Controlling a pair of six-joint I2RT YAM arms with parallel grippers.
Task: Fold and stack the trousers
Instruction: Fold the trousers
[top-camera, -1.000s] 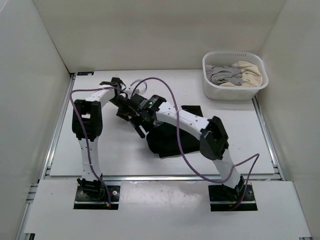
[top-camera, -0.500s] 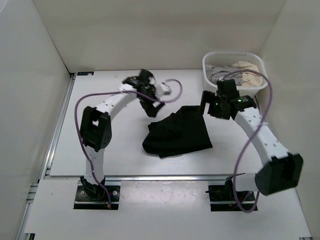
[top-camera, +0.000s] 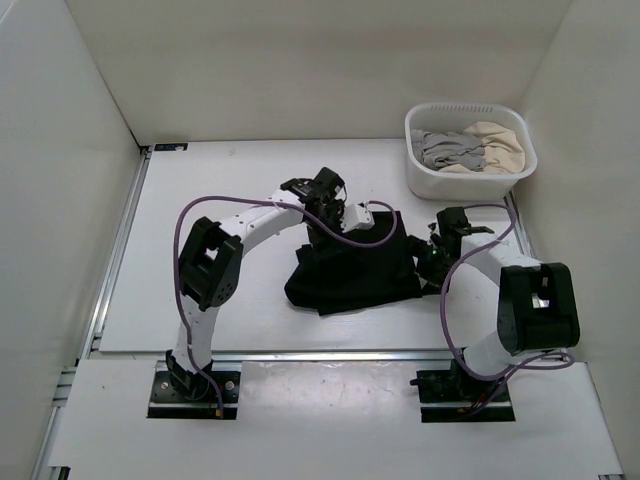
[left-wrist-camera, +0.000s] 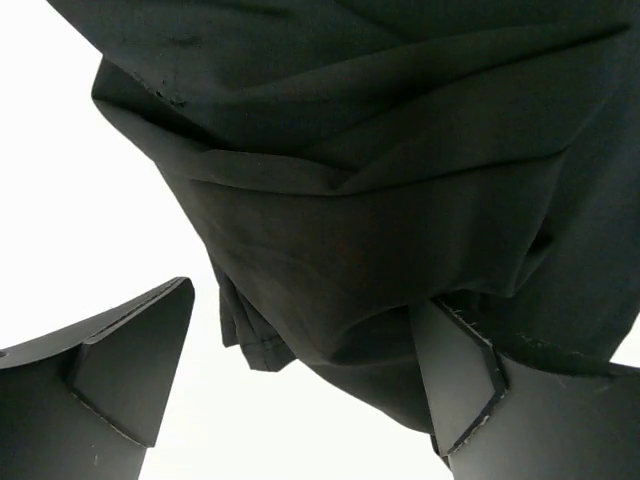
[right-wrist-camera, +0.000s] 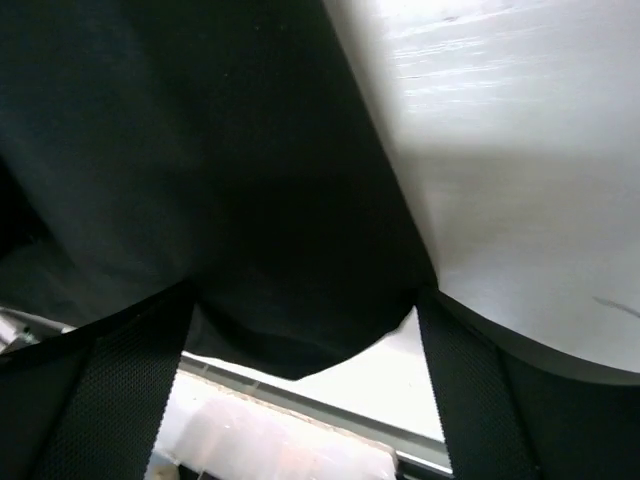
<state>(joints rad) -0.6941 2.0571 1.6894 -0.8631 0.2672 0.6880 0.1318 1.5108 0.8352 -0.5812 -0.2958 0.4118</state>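
Observation:
The black trousers (top-camera: 350, 272) lie bunched in a rough fold at the middle of the white table. My left gripper (top-camera: 337, 218) is over their far edge, jaws wide open. In the left wrist view the trousers (left-wrist-camera: 380, 200) hang wrinkled between my fingers (left-wrist-camera: 462, 380), and a hem corner shows low down. My right gripper (top-camera: 430, 256) is at their right edge, open. In the right wrist view a trouser corner (right-wrist-camera: 270, 300) lies between the open fingers (right-wrist-camera: 480, 400). Neither gripper is closed on the cloth.
A white basket (top-camera: 432, 178) with grey (top-camera: 447, 150) and beige (top-camera: 500, 143) garments stands at the back right. White walls enclose the table on three sides. A metal rail (top-camera: 330, 353) runs along the near edge.
My left gripper moved right and nearer, from the far left onto the trousers' far edge. My right arm swung right from near the middle of the table, down to the trousers' right edge.

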